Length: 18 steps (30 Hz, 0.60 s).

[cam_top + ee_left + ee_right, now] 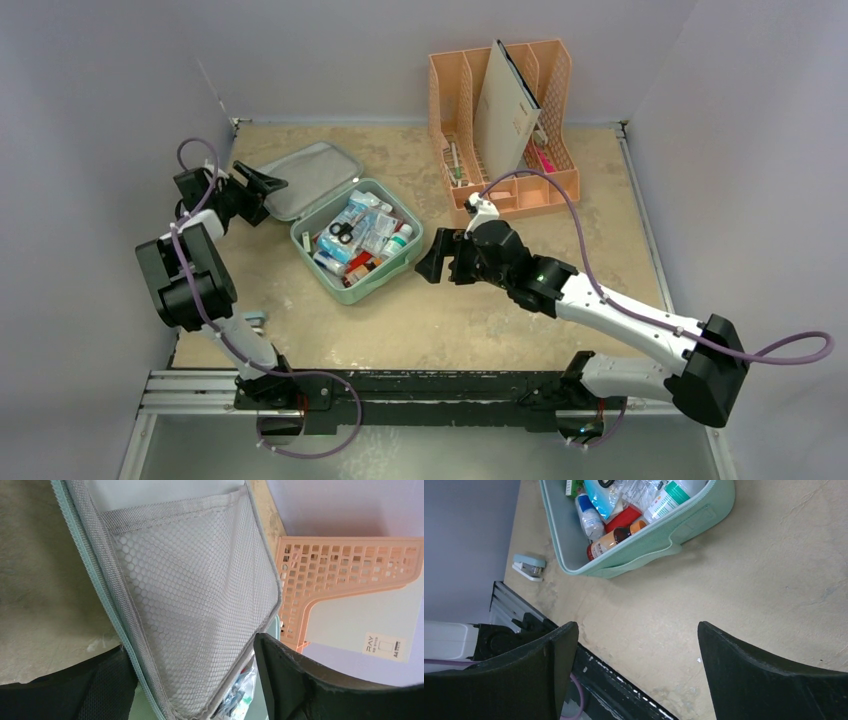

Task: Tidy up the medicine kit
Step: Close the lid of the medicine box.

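The mint-green medicine kit (pixel 347 291) lies open on the table. Its base holds scissors (pixel 341 232), small bottles, boxes and sachets. Its lid (pixel 310 178), lined in grey with a mesh pocket, lies folded back to the upper left. My left gripper (pixel 262 186) is open at the lid's left edge. In the left wrist view the lid's mesh corner (pixel 200 595) lies between the spread fingers of the gripper (pixel 190 645). My right gripper (pixel 432 258) is open and empty just right of the kit, over bare table. In the right wrist view the gripper (pixel 636 626) faces the kit's front wall (pixel 659 540).
A peach-orange file organizer (pixel 555 188) with a white folder (pixel 505 110) stands at the back right; it also shows in the left wrist view (pixel 340 565). A small light-blue stapler (pixel 252 318) lies near the left arm's base, also in the right wrist view (pixel 529 566). Grey walls enclose the table.
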### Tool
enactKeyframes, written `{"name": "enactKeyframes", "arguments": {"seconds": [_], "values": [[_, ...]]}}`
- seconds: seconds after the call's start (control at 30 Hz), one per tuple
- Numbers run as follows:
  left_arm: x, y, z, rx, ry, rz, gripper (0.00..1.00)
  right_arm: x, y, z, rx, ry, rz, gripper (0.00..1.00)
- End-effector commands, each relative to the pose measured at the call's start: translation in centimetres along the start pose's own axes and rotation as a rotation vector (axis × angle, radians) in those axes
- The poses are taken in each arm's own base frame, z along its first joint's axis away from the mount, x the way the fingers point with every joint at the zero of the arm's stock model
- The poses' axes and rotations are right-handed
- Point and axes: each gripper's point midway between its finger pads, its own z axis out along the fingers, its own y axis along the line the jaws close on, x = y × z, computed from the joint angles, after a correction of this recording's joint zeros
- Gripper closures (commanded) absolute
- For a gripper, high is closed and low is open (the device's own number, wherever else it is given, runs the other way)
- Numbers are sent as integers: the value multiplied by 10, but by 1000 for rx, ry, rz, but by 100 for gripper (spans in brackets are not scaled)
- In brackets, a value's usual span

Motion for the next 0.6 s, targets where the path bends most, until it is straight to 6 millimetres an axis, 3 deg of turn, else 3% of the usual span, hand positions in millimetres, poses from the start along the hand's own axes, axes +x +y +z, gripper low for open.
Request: {"name": "enactKeyframes", "arguments": {"seconds": [0.0, 0.57], "values": [[-17, -56, -19, 136, -34, 192, 23, -10, 8, -6, -24, -35, -17, 9], [-5, -121, -62, 258, -21, 362, 26, -16, -1, -22, 17, -61, -32, 7]]}}
